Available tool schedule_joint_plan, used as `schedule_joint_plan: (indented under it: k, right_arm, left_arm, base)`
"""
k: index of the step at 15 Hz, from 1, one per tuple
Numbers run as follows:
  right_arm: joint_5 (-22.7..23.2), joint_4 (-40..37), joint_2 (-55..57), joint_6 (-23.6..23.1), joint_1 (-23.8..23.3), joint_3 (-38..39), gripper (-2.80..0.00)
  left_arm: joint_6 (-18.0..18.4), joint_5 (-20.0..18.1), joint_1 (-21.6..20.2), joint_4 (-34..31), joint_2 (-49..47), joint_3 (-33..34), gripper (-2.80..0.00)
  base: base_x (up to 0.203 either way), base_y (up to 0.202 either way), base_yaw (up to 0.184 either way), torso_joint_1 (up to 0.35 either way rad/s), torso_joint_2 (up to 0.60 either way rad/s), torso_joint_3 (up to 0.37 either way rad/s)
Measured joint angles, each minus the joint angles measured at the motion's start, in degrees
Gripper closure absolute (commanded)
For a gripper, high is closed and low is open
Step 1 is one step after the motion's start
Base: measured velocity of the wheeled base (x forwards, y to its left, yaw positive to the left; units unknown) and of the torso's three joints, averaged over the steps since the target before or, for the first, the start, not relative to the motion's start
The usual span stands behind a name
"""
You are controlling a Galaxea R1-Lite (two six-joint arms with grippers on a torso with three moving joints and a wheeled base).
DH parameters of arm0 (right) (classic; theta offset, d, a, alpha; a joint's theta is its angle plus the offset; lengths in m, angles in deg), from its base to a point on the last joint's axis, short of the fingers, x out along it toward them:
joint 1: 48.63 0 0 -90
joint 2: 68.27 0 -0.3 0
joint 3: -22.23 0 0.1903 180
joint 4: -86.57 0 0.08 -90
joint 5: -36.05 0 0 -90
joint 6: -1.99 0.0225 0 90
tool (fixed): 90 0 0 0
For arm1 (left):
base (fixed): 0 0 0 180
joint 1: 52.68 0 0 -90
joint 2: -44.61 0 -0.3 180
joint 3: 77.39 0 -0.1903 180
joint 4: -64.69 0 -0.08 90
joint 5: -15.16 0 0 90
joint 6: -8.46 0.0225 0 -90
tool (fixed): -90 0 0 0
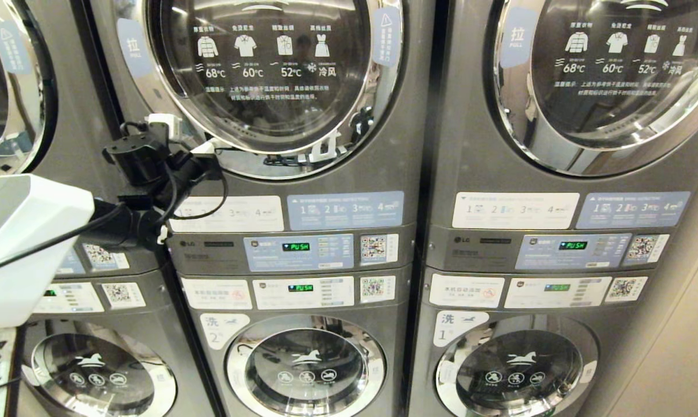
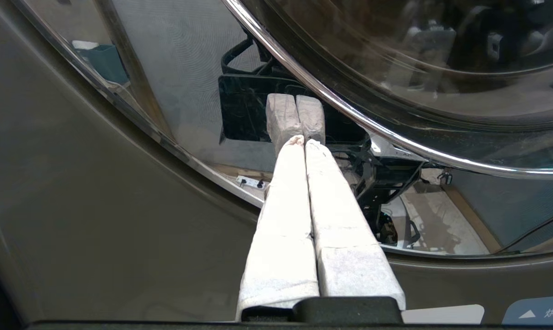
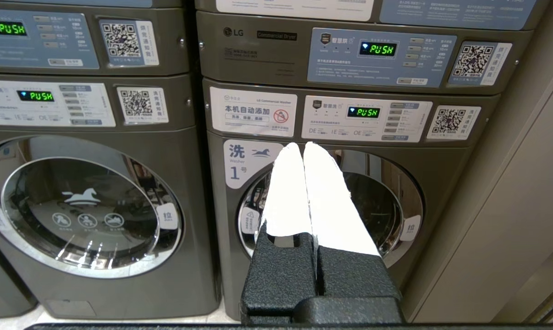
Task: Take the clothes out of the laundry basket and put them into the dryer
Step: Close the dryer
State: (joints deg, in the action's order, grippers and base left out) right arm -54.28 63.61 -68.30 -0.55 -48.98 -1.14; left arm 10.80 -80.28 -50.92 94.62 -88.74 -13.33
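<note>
The dryer (image 1: 407, 174) in the middle of the head view has its round glass door (image 1: 274, 75) closed. My left arm is raised at the left, and the left gripper (image 1: 204, 148) is at the door's lower left chrome rim (image 2: 189, 142). In the left wrist view the left gripper (image 2: 302, 141) is shut and empty. Its white-wrapped tips meet their own reflection in the rim. My right gripper (image 3: 302, 145) is shut and empty. It hangs low in front of the number 1 washer door (image 3: 386, 201). The clothes and the laundry basket are out of view.
A second dryer (image 1: 603, 75) stands to the right, with washers (image 1: 305, 365) (image 1: 511, 365) stacked below both. Control panels (image 1: 297, 252) with green displays sit between them. A blue pull label (image 1: 133, 46) marks the middle door's left edge. A beige wall (image 1: 673, 347) closes the right side.
</note>
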Motion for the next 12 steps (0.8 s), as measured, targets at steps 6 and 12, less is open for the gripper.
schedule_joint_plan:
  k: [6,12]
  right_arm:
    - [0.0,0.0,0.0,0.0,0.0,0.0,0.0]
    - [0.1,-0.5,0.0,0.1,0.0,0.0,0.0]
  left_arm:
    - [0.0,0.0,0.1,-0.6,-1.6,-3.1,0.0]
    - [0.3,-0.2,1.8,1.3,6.8,7.2,0.0]
  base:
    - [0.0,0.0,0.0,0.0,0.0,0.0]
    - [0.0,0.0,0.0,0.0,0.0,0.0]
